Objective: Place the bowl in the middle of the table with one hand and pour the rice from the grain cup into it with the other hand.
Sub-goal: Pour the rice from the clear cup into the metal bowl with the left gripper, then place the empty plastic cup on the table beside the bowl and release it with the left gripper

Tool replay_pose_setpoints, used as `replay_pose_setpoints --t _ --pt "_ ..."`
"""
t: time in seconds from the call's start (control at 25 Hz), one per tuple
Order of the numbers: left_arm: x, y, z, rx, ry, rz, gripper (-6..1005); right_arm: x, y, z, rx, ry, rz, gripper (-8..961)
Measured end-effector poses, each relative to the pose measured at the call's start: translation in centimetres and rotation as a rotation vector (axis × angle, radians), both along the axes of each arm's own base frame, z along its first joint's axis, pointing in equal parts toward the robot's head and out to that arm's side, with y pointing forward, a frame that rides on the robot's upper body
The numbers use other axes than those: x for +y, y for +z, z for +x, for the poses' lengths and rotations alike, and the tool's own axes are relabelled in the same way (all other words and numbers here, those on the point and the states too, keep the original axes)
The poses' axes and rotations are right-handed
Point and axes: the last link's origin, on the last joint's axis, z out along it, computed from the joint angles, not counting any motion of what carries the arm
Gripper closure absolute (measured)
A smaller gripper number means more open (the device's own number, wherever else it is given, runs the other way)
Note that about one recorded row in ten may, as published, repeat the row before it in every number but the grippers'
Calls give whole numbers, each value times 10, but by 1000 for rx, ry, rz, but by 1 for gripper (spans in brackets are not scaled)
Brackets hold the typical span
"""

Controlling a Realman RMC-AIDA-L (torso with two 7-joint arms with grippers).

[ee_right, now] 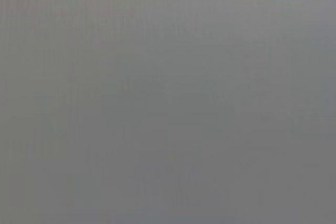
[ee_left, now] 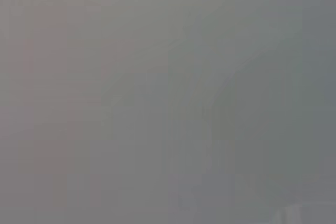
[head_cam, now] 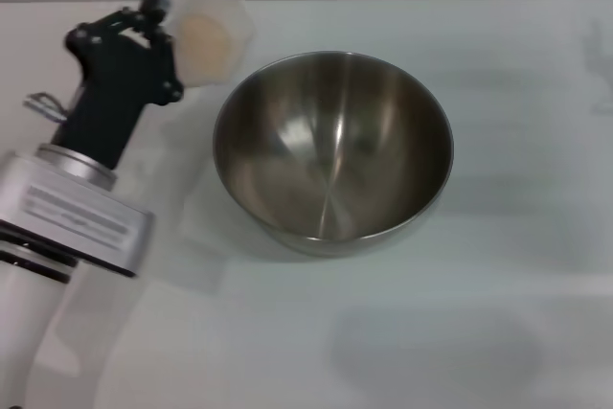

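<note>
The steel bowl (head_cam: 333, 146) stands upright near the middle of the white table (head_cam: 517, 332), and its inside shows only reflections. My left gripper (head_cam: 161, 18) is at the back left, just left of the bowl's rim. It is shut on the side of the clear grain cup (head_cam: 213, 37) and holds it off the table. The cup is tipped so that its mouth faces the head camera, and the beige rice (head_cam: 204, 41) shows inside it. The cup is beside the bowl, not over it. My right gripper is out of view. Both wrist views show only plain grey.
The white forearm of my left arm (head_cam: 67, 227) crosses the left side of the table. A faint shadow (head_cam: 431, 352) lies on the table in front of the bowl.
</note>
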Motion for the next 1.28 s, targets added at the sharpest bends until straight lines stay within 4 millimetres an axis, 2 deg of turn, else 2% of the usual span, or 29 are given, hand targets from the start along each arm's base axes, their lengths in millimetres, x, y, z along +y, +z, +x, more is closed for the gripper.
replay_pose_setpoints --t 0.04,0.12,0.16,0.32,0.36,0.4,0.56,0.6,0.64,0.68,0.72,0.8,1.28 --pt "0 0 0 0 0 0 974 0 0 0 0 0 0 387" --pt "-1 -5 9 155 -61 61 974 0 0 0 -1 1 1 387" --pt "-1 -5 9 155 -61 61 974 0 0 0 -1 1 1 387" --pt "-2 -11 19 353 -129 154 974 1 1 -1 -1 2 1 387" --pt "-2 -11 19 353 -129 154 973 1 1 -1 -1 2 1 387" --pt "-4 -16 23 490 -176 217 973 1 1 -1 -1 4 2 388" --pt "-6 -21 26 626 -220 281 973 1 1 -1 -2 6 3 388" --pt "-9 -24 27 732 -254 336 973 2 1 -2 -3 7 4 388" --pt "-9 -24 27 732 -254 336 973 2 1 -2 -3 7 4 388" --pt "-11 -27 28 830 -285 387 973 2 1 -3 -3 9 4 388" --pt "-11 -27 28 830 -285 387 973 2 1 -3 -3 9 4 388" --pt "-14 -31 28 972 -326 469 974 4 1 -4 -4 13 4 388" --pt "-22 -33 37 1106 -422 607 975 8 3 -9 -7 28 5 387"
